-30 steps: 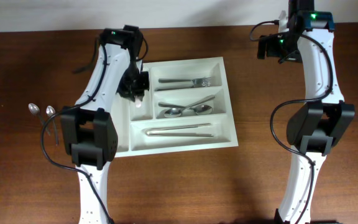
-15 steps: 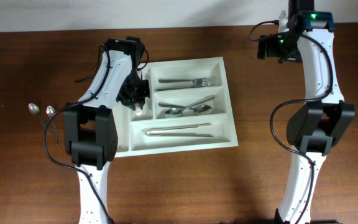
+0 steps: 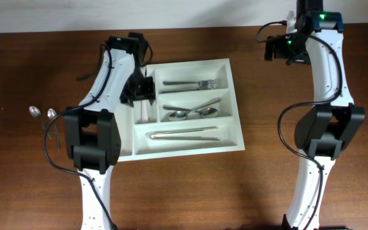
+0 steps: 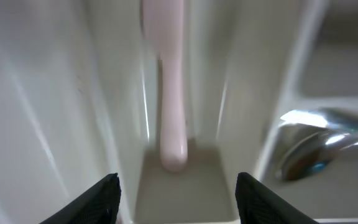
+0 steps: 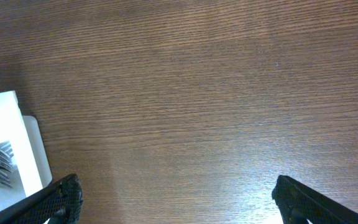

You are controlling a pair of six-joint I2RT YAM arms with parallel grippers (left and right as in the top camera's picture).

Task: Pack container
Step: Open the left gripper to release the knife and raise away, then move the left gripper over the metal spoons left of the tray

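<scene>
Tabletop (image 3: pixel 190 191) of dark wood fills the overhead view, and the container (image 3: pixel 231 96), a white compartment tray, lies flat on it left of centre. It looks like moulded plastic: light, rigid and smooth enough to slip, with thin walls that may flex under a hard pinch. With forks (image 3: pixel 200 84), tray spoons (image 3: pixel 193 114) and long utensils (image 3: pixel 184 135) in its wide bays, it is likely heavier on that side, and tilting it would probably send the metal sliding. A pinch over the outer rim or across a divider wall, kept level, seems the safest hold.

The left gripper (image 4: pixel 178 196) hovers low over a narrow slot at the tray's upper left, fingers parted and clasping nothing. A pale pink handle (image 4: pixel 173 93) lies just released in the slot beneath. The right gripper (image 5: pixel 179 199) hangs spread wide and empty over bare wood at upper right. At the far left lie two loose spoons (image 3: pixel 52 115).
</scene>
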